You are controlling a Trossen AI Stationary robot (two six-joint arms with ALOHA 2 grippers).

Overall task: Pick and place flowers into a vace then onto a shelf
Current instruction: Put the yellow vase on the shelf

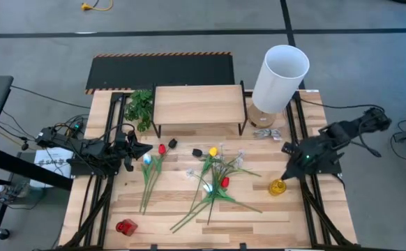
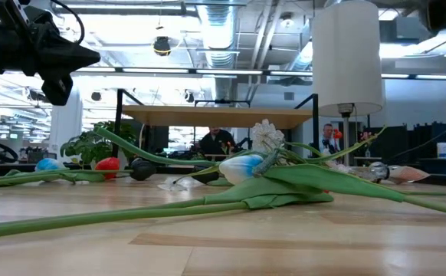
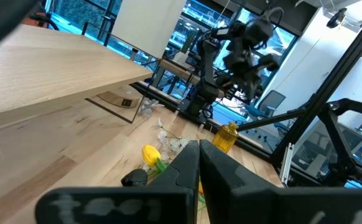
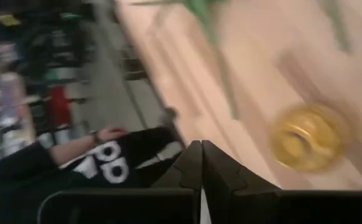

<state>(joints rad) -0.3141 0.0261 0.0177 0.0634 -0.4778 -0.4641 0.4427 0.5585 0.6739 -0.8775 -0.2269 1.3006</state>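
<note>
Flowers (image 1: 213,183) lie scattered across the middle of the table (image 1: 259,223), in front of the shelf (image 1: 199,104) at its far edge. Left gripper (image 1: 149,148) near the left edge and right gripper (image 1: 284,176) near the right edge both have fingers pressed together, holding nothing. The right gripper hangs just beside a small yellow vase (image 1: 277,187) and, I judge, could tip it.

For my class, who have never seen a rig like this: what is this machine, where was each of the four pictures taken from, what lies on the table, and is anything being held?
It is a robot with two dark arms at a wooden table. One picture looks down from above, one looks level across the tabletop, and two come from cameras on the wrists. The left gripper and right gripper are both shut and hold nothing. Loose flowers lie across the middle. Behind them stands a small wooden shelf, with a leafy green sprig and a tall white cylinder at either side. A small yellow vase sits by the right gripper.
</note>
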